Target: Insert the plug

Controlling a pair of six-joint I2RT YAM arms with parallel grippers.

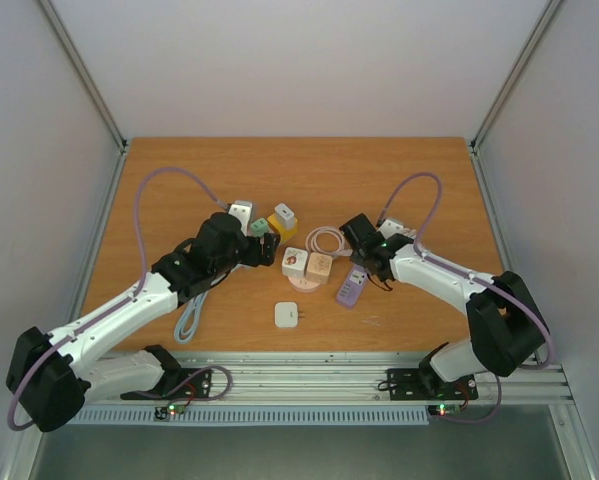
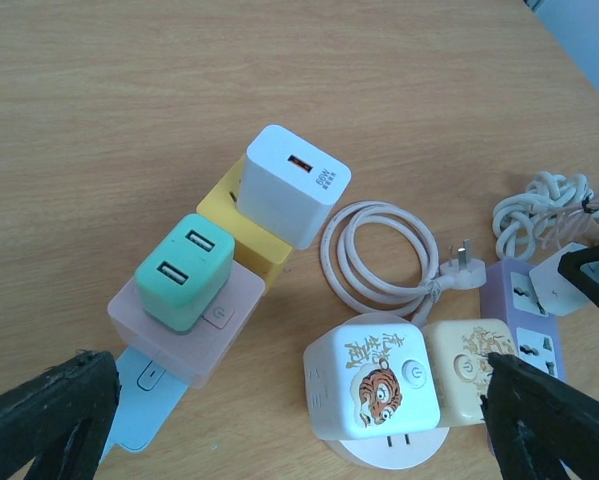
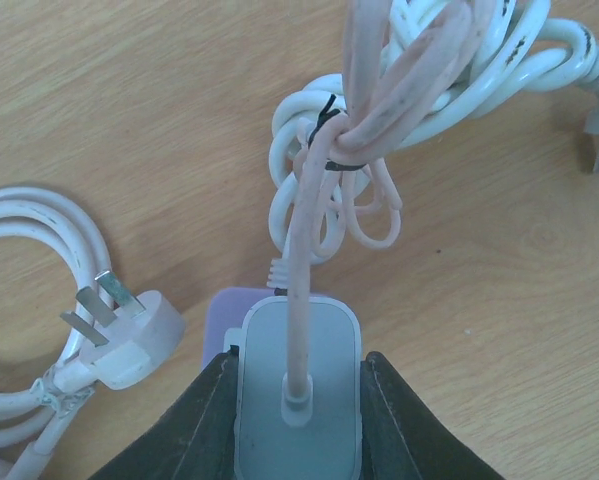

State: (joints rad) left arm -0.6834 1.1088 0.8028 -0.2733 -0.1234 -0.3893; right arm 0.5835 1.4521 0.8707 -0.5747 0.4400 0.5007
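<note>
A wooden table (image 1: 179,165) between pale walls is carrying both arms. The left gripper (image 1: 257,246) is hanging spread wide, grasping nothing, above a row of pastel socket blocks (image 2: 234,315) where a green charger (image 2: 184,275) and a white charger (image 2: 294,195) are sitting. The right gripper (image 3: 299,405) is clamping the grey plug (image 3: 324,350), its pink cord (image 3: 304,260) rising, at the end of the purple power strip (image 3: 219,315). Whether its pins are seated is hidden. A white three-pin plug (image 3: 129,340) is lying just beside it.

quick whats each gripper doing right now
left gripper: open, holding nothing
right gripper: closed on the plug
</note>
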